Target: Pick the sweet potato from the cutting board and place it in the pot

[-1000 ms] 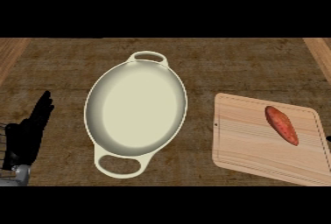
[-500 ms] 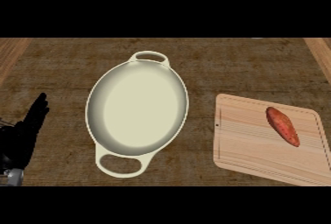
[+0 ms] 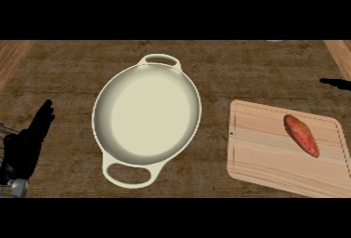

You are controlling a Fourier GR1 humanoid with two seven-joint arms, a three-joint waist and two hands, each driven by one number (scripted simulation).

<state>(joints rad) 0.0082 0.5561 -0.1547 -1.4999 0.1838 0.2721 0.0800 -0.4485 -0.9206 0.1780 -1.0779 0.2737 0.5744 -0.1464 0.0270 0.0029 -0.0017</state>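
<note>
Orange-red sweet potato (image 3: pixel 302 135) untouched on the pale wooden cutting board (image 3: pixel 264 158); I judge the pick not yet begun.
My left hand (image 3: pixel 29 142) rests at the left edge, fingers straight, holding nothing. Only a dark tip of my right hand (image 3: pixel 337 83) shows beyond the board, so I cannot tell its state. Next I'd bring it over the potato, then carry that left to the cream oval pot (image 3: pixel 147 116).

The cutting board (image 3: pixel 274 153) runs off the right edge. Only a dark fingertip of the right hand (image 3: pixel 336 83) shows; its pose is unreadable.
</note>
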